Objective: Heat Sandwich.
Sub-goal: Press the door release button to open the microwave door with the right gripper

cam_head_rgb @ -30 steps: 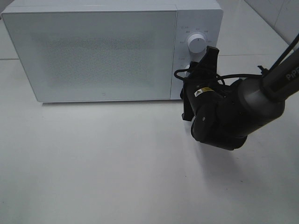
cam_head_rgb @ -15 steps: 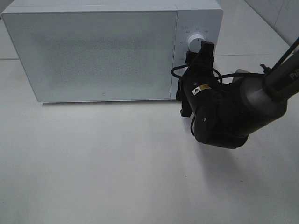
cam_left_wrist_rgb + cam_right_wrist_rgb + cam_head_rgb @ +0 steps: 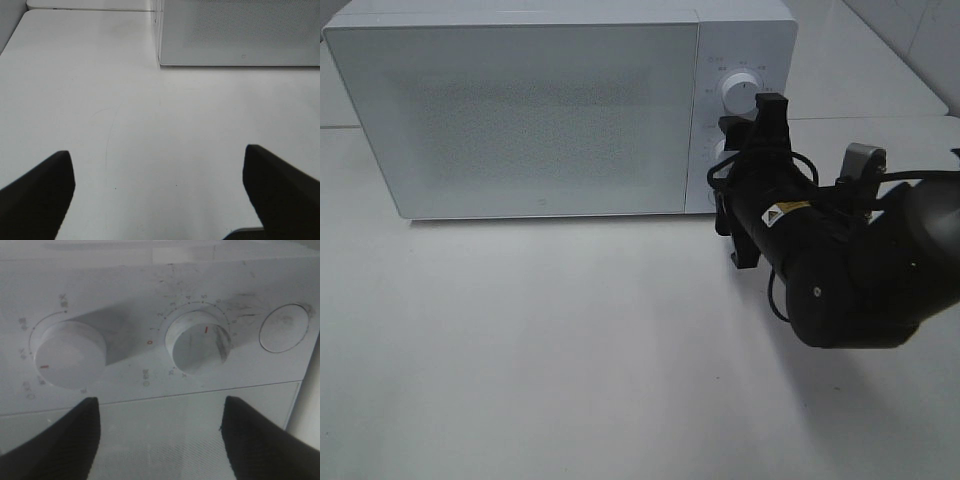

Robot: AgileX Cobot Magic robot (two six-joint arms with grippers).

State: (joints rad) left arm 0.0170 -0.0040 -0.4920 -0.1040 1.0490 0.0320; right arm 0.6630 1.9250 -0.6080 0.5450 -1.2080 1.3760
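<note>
Right wrist view: right gripper (image 3: 160, 405) spread, gripping nothing, facing the numbered dial (image 3: 199, 342) on the microwave (image 3: 125, 285). Left gripper (image 3: 156, 152) spread wide, empty, over the table (image 3: 125, 100).

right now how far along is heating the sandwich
Looks under way: the microwave door is shut and the timer knob has its red mark well off zero. No sandwich shows in any view; the frosted door hides the inside, so it is probably in there. In hand: the right hand hangs open before the knobs, touching neither. The left hand is open over the table. Left: waiting out the heating, then unloading.
</note>
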